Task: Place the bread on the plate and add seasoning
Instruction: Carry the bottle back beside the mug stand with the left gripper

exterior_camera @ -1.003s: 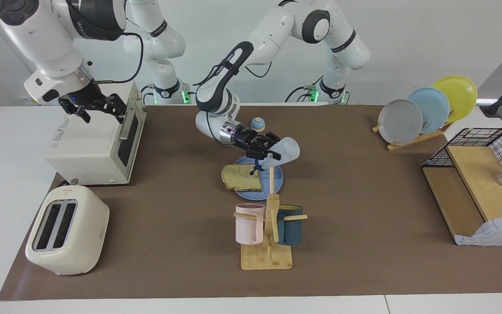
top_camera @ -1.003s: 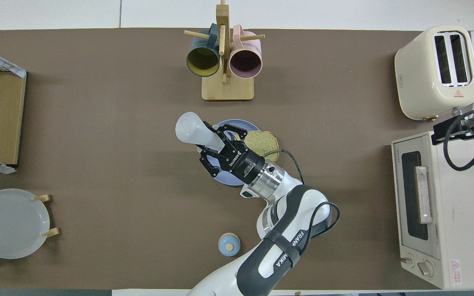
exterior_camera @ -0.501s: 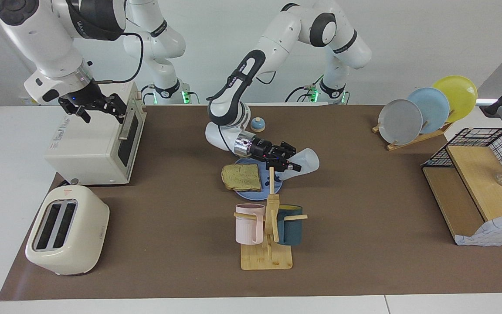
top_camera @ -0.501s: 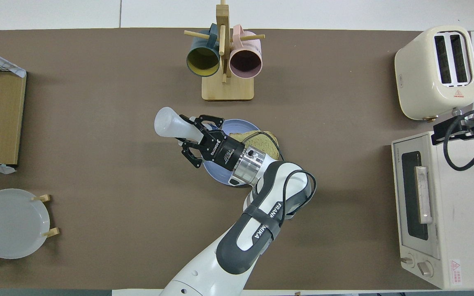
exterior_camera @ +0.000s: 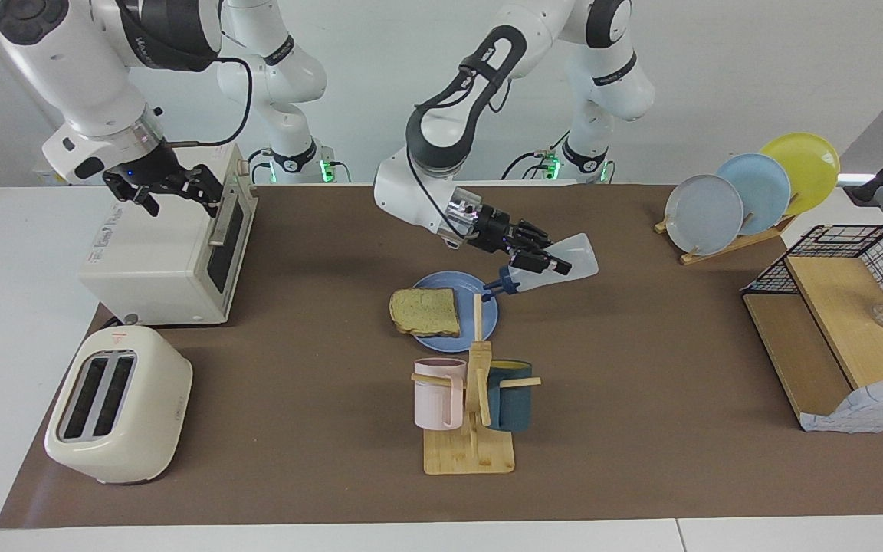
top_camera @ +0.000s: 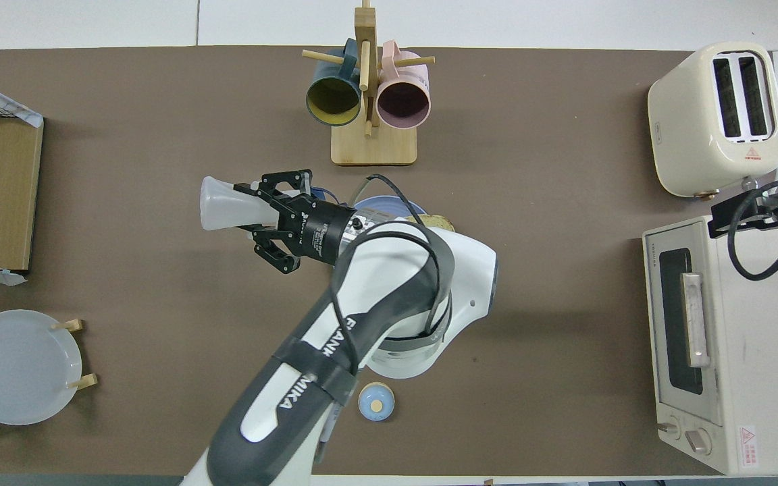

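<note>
We had two cameras on this rig. One sat high across the table (exterior_camera: 641, 429), looking back at both robots, so the arm bases lined the top edge. The other hung well above the robots' own end, pointing forward and steeply down, with an arm coming in from the bottom. Both sat far enough back to take in nearly the whole brown mat. They shared the mug rack (exterior_camera: 470, 414) (top_camera: 373, 101), toaster (exterior_camera: 118, 405) (top_camera: 718, 116) and plate rack (exterior_camera: 748, 195), just flipped half a turn.

Glossy white arms (exterior_camera: 487, 69) with dark grey joint bands, black cables and black claws.
</note>
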Robot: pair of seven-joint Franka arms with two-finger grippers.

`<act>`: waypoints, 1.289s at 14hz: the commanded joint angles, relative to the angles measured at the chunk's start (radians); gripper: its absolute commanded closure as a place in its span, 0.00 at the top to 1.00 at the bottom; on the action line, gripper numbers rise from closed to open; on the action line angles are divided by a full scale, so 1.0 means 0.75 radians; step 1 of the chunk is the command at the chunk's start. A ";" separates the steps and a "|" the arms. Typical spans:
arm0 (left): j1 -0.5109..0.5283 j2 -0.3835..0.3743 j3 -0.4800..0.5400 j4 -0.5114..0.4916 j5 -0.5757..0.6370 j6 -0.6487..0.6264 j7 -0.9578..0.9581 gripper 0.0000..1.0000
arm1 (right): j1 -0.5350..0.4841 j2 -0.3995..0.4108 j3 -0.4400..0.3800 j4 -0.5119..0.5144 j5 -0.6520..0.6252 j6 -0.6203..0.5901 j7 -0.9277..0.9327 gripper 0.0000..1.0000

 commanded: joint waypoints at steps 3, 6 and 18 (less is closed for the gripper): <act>0.240 -0.348 -0.012 -0.111 -0.382 0.291 -0.161 0.00 | -0.013 -0.022 0.007 -0.021 -0.004 0.006 -0.034 1.00; 0.382 -0.426 -0.012 -0.135 -0.639 0.513 -0.291 0.00 | -0.013 -0.022 0.007 -0.021 -0.002 0.006 -0.034 1.00; 0.758 -0.382 -0.009 -0.839 -0.888 2.342 -1.104 0.00 | -0.013 -0.020 0.007 -0.021 -0.002 0.006 -0.034 1.00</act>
